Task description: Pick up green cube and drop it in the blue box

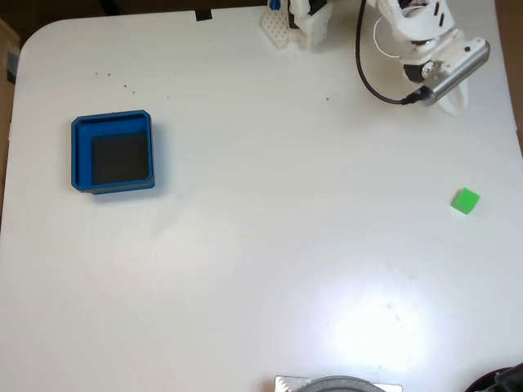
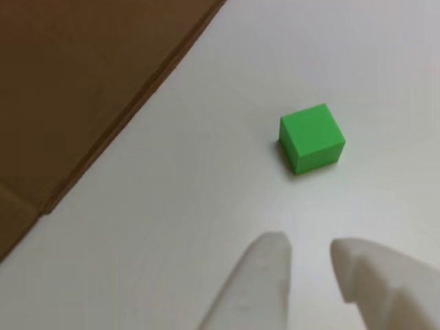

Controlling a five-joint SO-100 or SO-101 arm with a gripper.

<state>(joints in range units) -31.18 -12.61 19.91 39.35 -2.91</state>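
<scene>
In the fixed view the small green cube lies on the white table near the right edge. The blue box, with its black floor, sits far to the left and holds nothing. My gripper hangs at the top right, a good way above the cube in the picture and apart from it. In the other view the green cube rests ahead of my two white fingertips, and my gripper stands slightly open with nothing between its fingers.
The table's edge runs close to the cube, with brown cardboard beyond it. A black cable loops beside the arm base. A grey round object pokes in at the bottom edge.
</scene>
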